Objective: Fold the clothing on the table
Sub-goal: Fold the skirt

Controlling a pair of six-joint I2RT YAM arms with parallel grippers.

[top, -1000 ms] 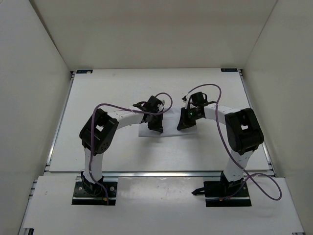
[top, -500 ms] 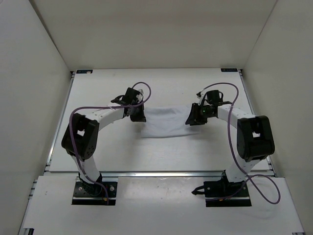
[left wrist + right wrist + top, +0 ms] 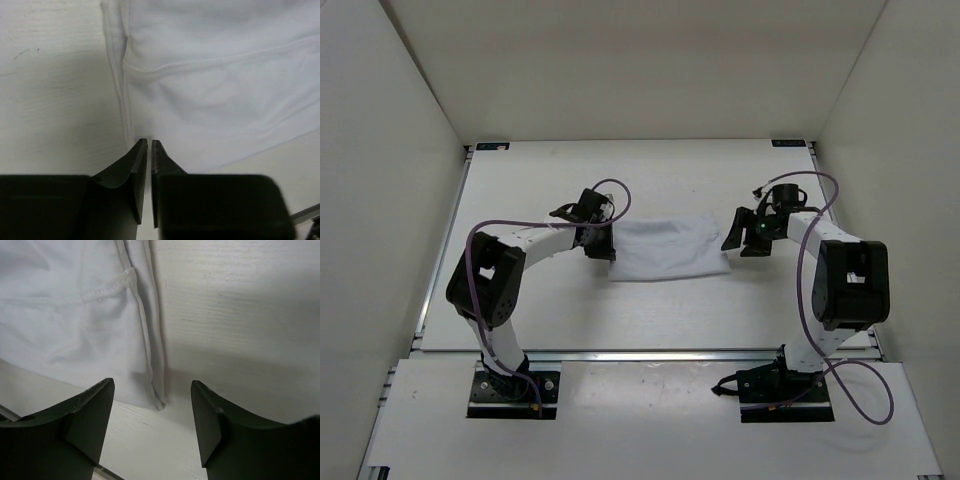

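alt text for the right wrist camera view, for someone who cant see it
The right gripper hangs open and empty, its dark fingers at the bottom of the frame. Above and between them lies the hemmed corner of the white clothing, flat on the table.

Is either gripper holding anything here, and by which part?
Nothing is held. Right gripper is open by the clothing edge; left gripper is barely parted, nothing between its jaws.

No writing, label, brand, number or sign is legible in any view; the white clothing [image 3: 668,250] and the table [image 3: 650,312] show only plain surfaces.
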